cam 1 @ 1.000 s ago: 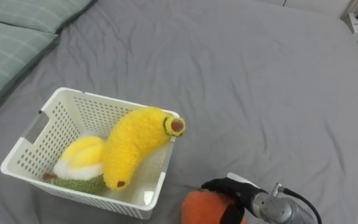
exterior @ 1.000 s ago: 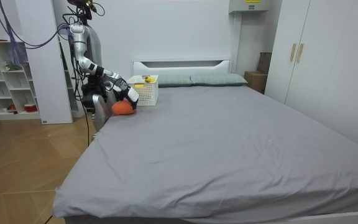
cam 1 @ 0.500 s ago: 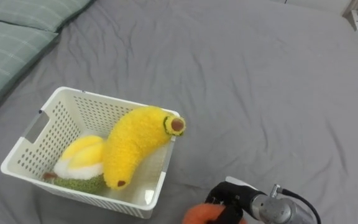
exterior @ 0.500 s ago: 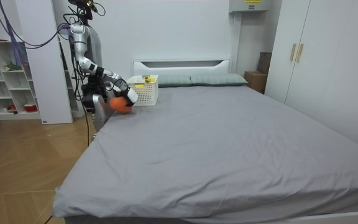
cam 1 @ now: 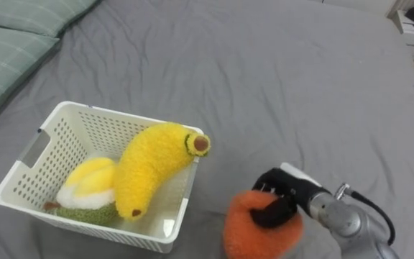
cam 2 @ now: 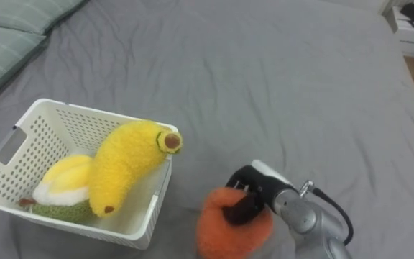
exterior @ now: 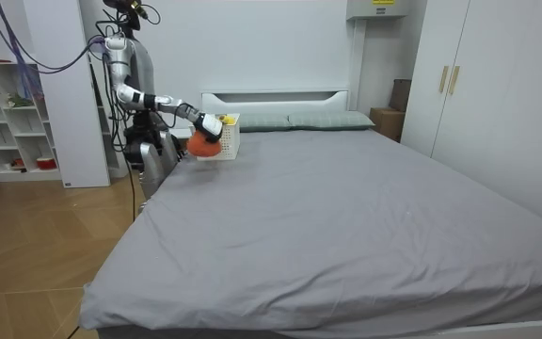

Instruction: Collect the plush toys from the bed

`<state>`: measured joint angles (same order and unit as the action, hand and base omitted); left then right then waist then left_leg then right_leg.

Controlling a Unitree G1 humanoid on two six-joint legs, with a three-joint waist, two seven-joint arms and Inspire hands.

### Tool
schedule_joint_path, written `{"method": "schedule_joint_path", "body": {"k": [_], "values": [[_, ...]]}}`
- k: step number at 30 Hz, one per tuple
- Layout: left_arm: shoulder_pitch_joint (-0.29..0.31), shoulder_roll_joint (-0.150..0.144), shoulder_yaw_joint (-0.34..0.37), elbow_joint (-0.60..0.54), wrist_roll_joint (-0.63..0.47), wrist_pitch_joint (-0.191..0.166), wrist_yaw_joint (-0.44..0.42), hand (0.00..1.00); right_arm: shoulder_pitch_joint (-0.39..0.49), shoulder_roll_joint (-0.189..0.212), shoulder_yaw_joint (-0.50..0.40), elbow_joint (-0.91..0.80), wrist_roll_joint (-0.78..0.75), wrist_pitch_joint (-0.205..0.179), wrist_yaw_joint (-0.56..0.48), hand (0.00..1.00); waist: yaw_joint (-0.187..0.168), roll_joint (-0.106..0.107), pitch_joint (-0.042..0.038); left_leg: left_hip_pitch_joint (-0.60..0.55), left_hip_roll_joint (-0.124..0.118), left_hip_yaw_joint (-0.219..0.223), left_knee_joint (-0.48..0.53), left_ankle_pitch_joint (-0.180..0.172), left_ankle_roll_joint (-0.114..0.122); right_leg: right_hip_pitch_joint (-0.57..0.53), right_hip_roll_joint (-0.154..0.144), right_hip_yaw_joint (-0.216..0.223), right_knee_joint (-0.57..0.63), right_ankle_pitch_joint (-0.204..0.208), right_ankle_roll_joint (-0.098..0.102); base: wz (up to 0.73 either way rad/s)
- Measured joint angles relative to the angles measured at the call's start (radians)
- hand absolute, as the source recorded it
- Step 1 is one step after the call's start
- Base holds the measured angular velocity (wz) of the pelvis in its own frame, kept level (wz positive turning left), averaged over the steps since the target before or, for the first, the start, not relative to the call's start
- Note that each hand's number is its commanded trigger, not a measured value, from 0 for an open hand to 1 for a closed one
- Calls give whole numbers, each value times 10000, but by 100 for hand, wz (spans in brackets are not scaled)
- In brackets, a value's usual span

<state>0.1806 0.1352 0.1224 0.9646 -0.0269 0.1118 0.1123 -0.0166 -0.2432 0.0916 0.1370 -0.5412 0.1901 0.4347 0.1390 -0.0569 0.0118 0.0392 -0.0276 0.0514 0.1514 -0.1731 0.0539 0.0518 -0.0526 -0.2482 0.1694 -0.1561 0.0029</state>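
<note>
One grey bed [cam 1: 300, 86] spans the frame, with a white basket [cam 1: 121, 114] at lower left holding a long yellow plush [cam 1: 149, 162] and a smaller yellow-and-green toy [cam 1: 85, 191]. Just right of the basket, an orange plush toy [cam 1: 254, 230], cut off at the bottom edge, is clasped in the curled fingers of the right robot hand [cam 1: 282, 198].

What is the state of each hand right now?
Right hand: fingers closed on the orange plush toy.
Left hand: cannot be told.

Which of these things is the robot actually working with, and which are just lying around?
Job: orange plush toy, in the right robot hand; white basket; banana plush and smaller plush inside it; bed.
Just there: pillows, wardrobe, shelves.
</note>
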Motion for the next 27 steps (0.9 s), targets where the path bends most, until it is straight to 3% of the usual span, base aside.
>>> {"method": "schedule_joint_path", "body": {"k": [4,8,12,22,27], "values": [[9,29,11,45,4,-35,-24,0,-148,-266,-429,-85,85,-12,-198,100,-19,-58,6,57,-1,15,-5,0,0,5,-4,23,20,-3,3,0],[45,94,347,25,6,-87,-89,0,-274,-547,-709,-823,165,-16,-319,100,-19,-285,29,65,3,12,0,1,-1,34,14,18,-5,-5,5,0],[28,151,667,99,47,-83,-124,0,-1027,-771,-845,-1220,207,82,-428,100,-33,-316,30,72,-15,25,-2,-4,8,41,37,26,9,-3,7,0],[74,282,809,67,654,-71,-156,0,-2415,-795,-740,-2537,223,121,-771,100,162,-279,18,37,-6,-14,-3,-6,8,34,40,-10,17,-3,7,1],[98,293,808,65,1036,-74,-189,0,-2672,-768,-545,-3433,224,224,-767,100,551,-275,14,63,-3,-5,-2,-6,9,67,29,-47,20,-3,7,0]]}}
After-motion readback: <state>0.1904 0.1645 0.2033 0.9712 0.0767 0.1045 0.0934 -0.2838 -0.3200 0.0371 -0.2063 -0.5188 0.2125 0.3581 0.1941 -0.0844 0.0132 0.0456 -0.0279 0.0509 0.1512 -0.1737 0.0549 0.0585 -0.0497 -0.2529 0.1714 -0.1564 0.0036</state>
